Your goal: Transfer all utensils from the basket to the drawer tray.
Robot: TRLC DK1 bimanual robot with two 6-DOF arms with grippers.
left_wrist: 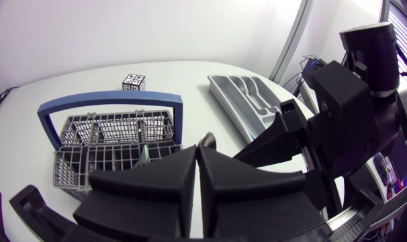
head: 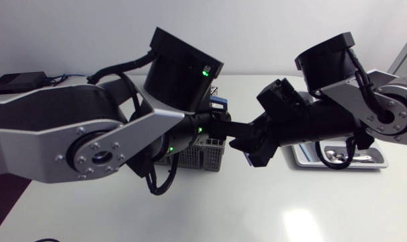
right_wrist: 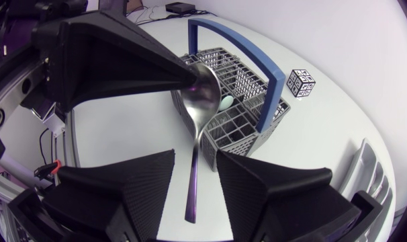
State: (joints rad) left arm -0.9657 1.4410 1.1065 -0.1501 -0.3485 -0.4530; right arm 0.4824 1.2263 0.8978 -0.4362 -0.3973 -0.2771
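Right claw (right_wrist: 195, 176), fingers spread, flanks the handle of a spoon (right_wrist: 198, 107) without contact. Left claw (right_wrist: 187, 82) is clamped on the spoon's bowl. Behind them, a blue-handled basket (right_wrist: 244, 87) on the white bench (right_wrist: 338, 128); farther off, the drawer tray (left_wrist: 247, 101).

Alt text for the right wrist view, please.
The left gripper, jaws shut on the bowl of a spoon, holds it with the handle hanging between the open jaws of the right gripper. Behind them a grey basket with a blue handle stands on the white table.
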